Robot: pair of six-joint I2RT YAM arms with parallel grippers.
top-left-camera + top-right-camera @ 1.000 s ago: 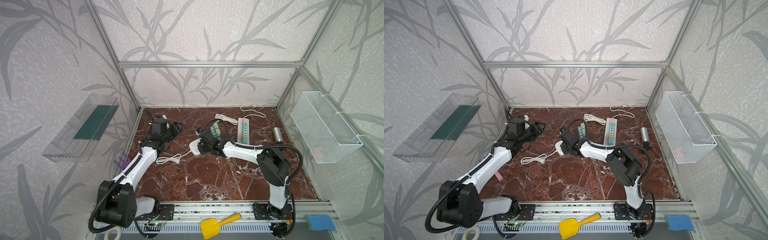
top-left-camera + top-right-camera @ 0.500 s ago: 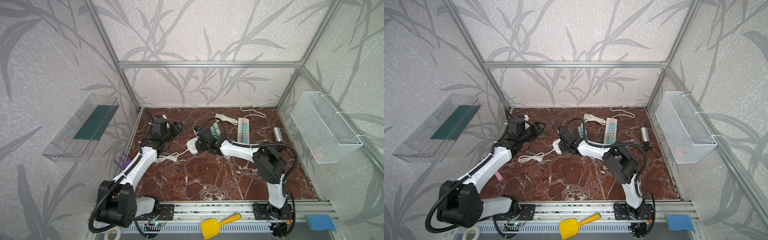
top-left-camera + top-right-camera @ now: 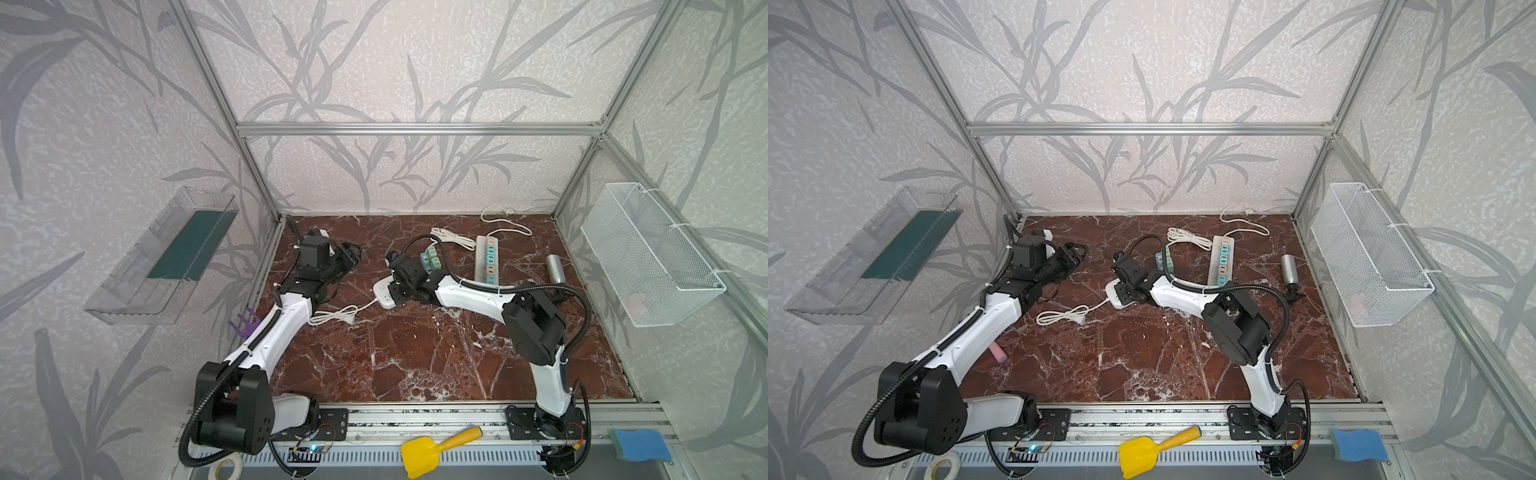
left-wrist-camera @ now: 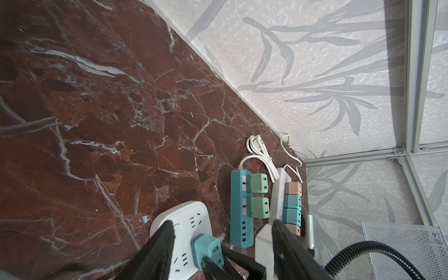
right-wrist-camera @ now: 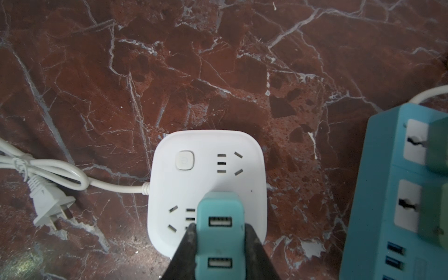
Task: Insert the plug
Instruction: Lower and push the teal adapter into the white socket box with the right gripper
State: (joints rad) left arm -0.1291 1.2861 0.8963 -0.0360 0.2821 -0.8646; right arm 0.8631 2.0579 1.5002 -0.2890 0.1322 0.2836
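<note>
The right hand (image 5: 220, 230) clamps the teal plug (image 5: 219, 208) over the white socket block (image 5: 206, 150), near a blue strip (image 5: 378, 194).

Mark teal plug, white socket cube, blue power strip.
teal plug (image 5: 220, 242), right wrist view, between USB ports
white socket cube (image 5: 206, 174), right wrist view, bare top
blue power strip (image 5: 378, 194), right wrist view, casing

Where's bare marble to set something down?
Widest: red marble tabletop from the front aluminium rail up to the coiled white cord and square white power strip, where right gripper grips teal plug adapter. Crowded: back right, blue power strip, long white power strip, silver cylinder.
</note>
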